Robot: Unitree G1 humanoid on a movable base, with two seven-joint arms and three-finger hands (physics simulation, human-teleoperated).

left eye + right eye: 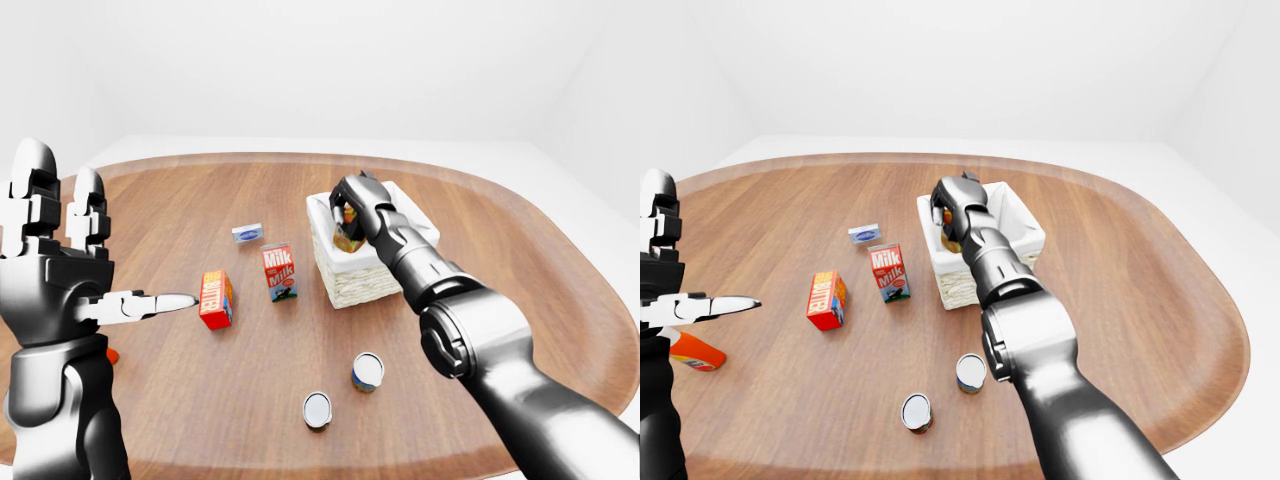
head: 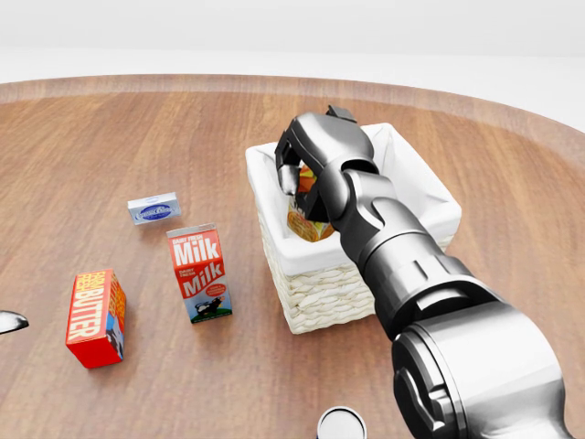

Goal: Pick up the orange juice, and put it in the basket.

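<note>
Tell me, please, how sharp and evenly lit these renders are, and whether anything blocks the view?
Head view: sharp, soft even light, faint shadows; the right hand and forearm hide most of the orange juice in the basket. Left-eye view: equally crisp, the raised left hand fills the left edge.

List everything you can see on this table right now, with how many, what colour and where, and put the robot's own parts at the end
Table: one, brown wood, fills the view.
Basket: one, white wicker, head view centre.
Orange juice: one, orange-yellow carton, inside the basket under the right hand.
Milk carton: one, red and white, left of the basket.
Butter box: one, red, lower left.
Small box: one, white and blue, above the milk.
Cans: two, bottom of left-eye view.
Orange item: one, far left.
Right hand: closed on the juice.
Left hand: open, raised at left.
</note>
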